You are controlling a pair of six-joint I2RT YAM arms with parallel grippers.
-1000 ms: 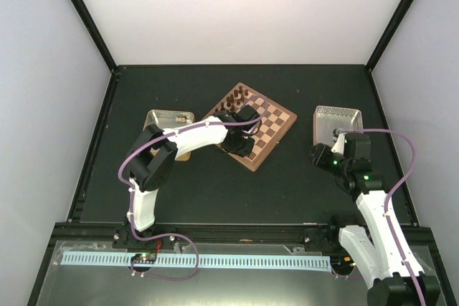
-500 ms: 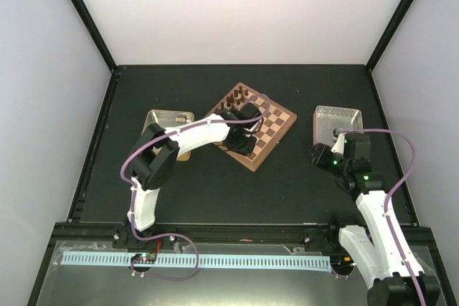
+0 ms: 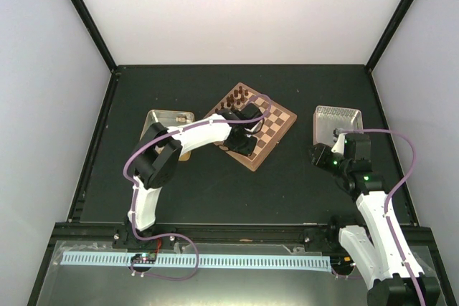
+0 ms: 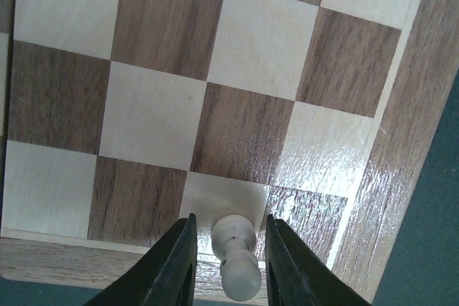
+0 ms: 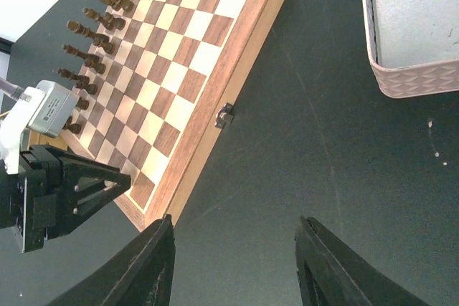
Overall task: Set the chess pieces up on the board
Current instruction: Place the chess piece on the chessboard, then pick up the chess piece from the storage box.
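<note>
left arm barely shifts since a second ago, right arm holds still. board (image 3: 267, 128) sits angled mid-table. right gripper (image 5: 235, 223) open over dark table (image 5: 337, 177), holding nothing. left gripper (image 4: 231, 220) open, its jaws either side of upright pale pawn (image 4: 234, 238) on an edge square, not touching. dark pieces (image 5: 90, 41) line the opposite edge.

I'm looking into a lab test cell: plain white walls (image 3: 244, 5), black frame posts (image 3: 84, 16), a dark table (image 3: 215, 184), my two arms (image 3: 154, 170) bolted at its edge.

One board (image 3: 277, 124), two trays (image 3: 153, 117) (image 3: 344, 114), one cream piece (image 4: 235, 245)
</note>
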